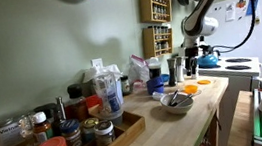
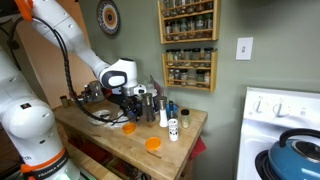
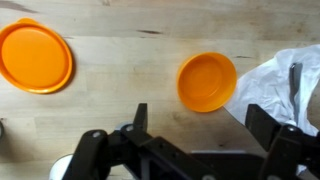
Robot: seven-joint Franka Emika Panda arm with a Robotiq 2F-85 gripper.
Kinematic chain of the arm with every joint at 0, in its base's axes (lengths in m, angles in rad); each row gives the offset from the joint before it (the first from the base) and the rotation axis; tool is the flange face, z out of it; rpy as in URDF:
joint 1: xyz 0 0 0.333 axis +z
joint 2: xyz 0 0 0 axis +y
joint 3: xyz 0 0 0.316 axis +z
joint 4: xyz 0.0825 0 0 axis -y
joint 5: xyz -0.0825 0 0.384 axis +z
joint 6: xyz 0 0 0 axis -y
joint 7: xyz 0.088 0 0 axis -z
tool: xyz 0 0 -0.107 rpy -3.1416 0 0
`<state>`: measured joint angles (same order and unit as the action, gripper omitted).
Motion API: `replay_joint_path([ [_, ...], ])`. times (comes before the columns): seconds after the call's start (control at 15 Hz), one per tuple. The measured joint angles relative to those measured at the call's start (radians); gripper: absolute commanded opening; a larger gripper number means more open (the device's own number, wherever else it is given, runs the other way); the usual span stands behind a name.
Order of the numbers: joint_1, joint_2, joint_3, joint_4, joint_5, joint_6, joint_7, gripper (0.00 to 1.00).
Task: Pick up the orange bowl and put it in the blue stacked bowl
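The orange bowl sits upright on the wooden counter, just ahead of my fingertips in the wrist view. It also shows in both exterior views. My gripper is open and empty, hovering above the counter close to the bowl; it shows in both exterior views. The blue stacked bowl stands further back on the counter among bottles. It is out of the wrist view.
A flat orange plate lies beside the bowl. A white plastic bag lies at the bowl's other side. A grey bowl, bottles and a spice tray crowd the counter. A blue kettle sits on the stove.
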<state>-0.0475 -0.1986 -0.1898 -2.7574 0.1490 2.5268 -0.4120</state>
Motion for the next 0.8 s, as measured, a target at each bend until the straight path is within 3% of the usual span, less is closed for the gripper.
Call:
replay_joint_path([
  [0.67,0.000,0.087,0.001,0.006,0.037,0.018,-0.025,1.00],
  [0.73,0.000,0.087,0.002,0.006,0.037,0.018,-0.025,0.93],
  [0.8,0.000,0.089,0.004,0.006,0.045,0.018,-0.027,0.73],
])
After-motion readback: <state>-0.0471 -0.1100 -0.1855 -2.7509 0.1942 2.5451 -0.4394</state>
